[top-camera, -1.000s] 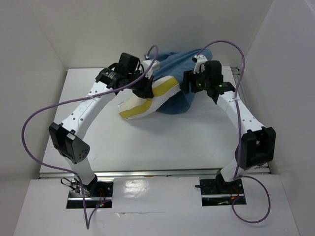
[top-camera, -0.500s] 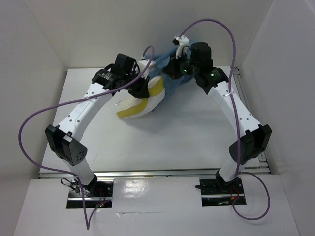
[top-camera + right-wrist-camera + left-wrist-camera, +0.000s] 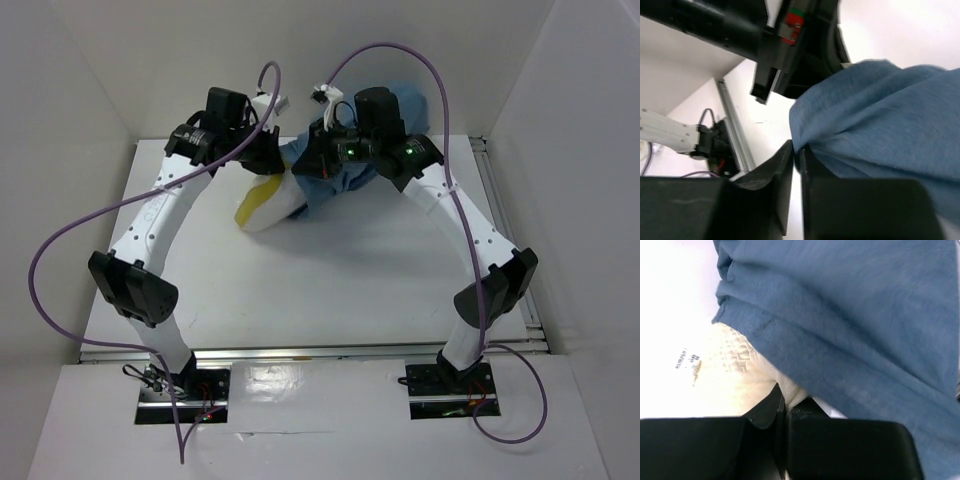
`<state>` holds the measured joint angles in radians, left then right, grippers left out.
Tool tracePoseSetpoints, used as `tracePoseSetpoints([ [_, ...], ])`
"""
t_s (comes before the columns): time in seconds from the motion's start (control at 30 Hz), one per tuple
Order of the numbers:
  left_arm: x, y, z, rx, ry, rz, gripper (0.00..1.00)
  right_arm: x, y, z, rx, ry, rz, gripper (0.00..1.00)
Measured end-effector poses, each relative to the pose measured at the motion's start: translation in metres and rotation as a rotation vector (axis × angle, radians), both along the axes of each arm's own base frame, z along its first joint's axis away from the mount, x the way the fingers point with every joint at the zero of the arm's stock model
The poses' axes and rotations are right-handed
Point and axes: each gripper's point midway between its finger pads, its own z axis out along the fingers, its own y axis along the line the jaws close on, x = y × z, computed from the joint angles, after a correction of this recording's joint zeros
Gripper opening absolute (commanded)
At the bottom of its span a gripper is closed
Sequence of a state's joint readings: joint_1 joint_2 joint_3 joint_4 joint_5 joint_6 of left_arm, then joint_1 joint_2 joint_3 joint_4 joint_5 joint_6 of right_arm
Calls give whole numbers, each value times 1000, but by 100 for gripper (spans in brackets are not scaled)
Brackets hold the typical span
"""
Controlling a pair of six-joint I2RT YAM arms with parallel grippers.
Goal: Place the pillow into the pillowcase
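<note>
The pillow (image 3: 262, 205) lies at the back of the table, with only its cream, yellow-banded end sticking out to the left. The dusty-blue pillowcase (image 3: 345, 185) covers the rest and bunches up toward the back wall. My left gripper (image 3: 272, 165) is shut on a fold of the cream pillow (image 3: 740, 357), the jaws (image 3: 785, 400) pinched together just under the blue cloth (image 3: 850, 330). My right gripper (image 3: 318, 160) sits close beside it. In the right wrist view, the right gripper (image 3: 796, 150) is shut on the hem of the pillowcase (image 3: 880, 115).
White walls close in the table (image 3: 330, 280) on the left, back and right. Purple cables (image 3: 400, 50) loop above both arms. The left arm's black wrist (image 3: 790, 45) hangs very near the right gripper. A metal rail (image 3: 732, 130) runs along the table's edge.
My right gripper has swept left to the left gripper, closing on the pillowcase and dragging it over the pillow. The left gripper has shifted left and back. Less of the pillow shows.
</note>
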<state>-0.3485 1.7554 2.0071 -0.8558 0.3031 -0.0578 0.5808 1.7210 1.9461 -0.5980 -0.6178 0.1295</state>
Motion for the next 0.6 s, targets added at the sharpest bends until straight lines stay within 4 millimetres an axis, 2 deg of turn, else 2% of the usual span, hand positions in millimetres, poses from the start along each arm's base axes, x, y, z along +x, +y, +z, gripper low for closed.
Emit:
tracePoseSetpoints([
  [0.03, 1, 0, -2, 0, -1, 1, 0, 4, -5, -3, -6, 8, -15, 27],
  [0.07, 2, 0, -5, -1, -2, 1, 0, 10, -11, -5, -13, 8, -36, 46],
  [0.17, 2, 0, -20, 4, 10, 0, 0, 29, -32, -7, -28, -7, -112, 58],
  [0.2, 1, 0, -25, 8, 19, -1, 0, 39, -43, -7, -33, -24, -150, 60],
  [0.3, -1, 0, -34, 9, 32, -5, 0, 81, -91, -4, -58, -100, -336, 61],
  [0.4, -5, 1, -32, 6, 22, -5, 0, 119, -142, -1, -108, -183, -527, 61],
  [0.47, -5, 1, -28, 1, 11, -4, 0, 136, -171, -5, -156, -219, -619, 61],
  [0.53, -6, 2, -24, -3, 2, -4, 0, 146, -189, -13, -203, -224, -672, 62],
  [0.6, -6, 2, -23, -4, -1, -5, 0, 152, -196, -27, -250, -213, -693, 62],
])
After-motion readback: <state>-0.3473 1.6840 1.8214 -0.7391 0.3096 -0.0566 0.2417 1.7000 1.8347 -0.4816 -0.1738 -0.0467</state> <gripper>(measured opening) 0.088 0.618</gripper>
